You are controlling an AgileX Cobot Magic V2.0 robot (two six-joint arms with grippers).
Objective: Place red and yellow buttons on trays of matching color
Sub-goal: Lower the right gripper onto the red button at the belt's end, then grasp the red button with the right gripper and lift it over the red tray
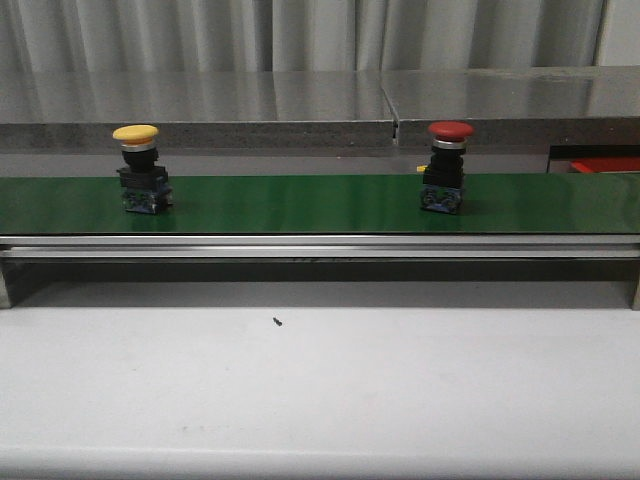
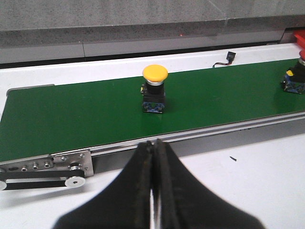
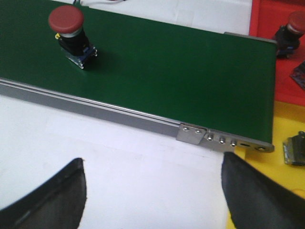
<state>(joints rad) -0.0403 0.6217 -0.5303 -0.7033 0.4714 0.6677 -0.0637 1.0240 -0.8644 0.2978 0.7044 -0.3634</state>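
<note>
A yellow button (image 1: 136,170) stands upright on the left part of the green belt (image 1: 300,205), and a red button (image 1: 447,165) stands on its right part. Neither gripper shows in the front view. In the left wrist view my left gripper (image 2: 155,143) is shut and empty over the white table, short of the belt edge, with the yellow button (image 2: 154,90) ahead of it. My right gripper (image 3: 152,160) is open and empty above the table; the red button (image 3: 69,36) is farther up the belt. A red tray (image 3: 267,19) and a yellow tray (image 3: 286,119) lie past the belt's end.
Another red button (image 3: 290,28) sits in the red tray, and a dark block (image 3: 296,149) lies on the yellow tray. The belt's metal rail (image 1: 320,248) runs along its front. A small dark speck (image 1: 276,321) lies on the white table (image 1: 320,400).
</note>
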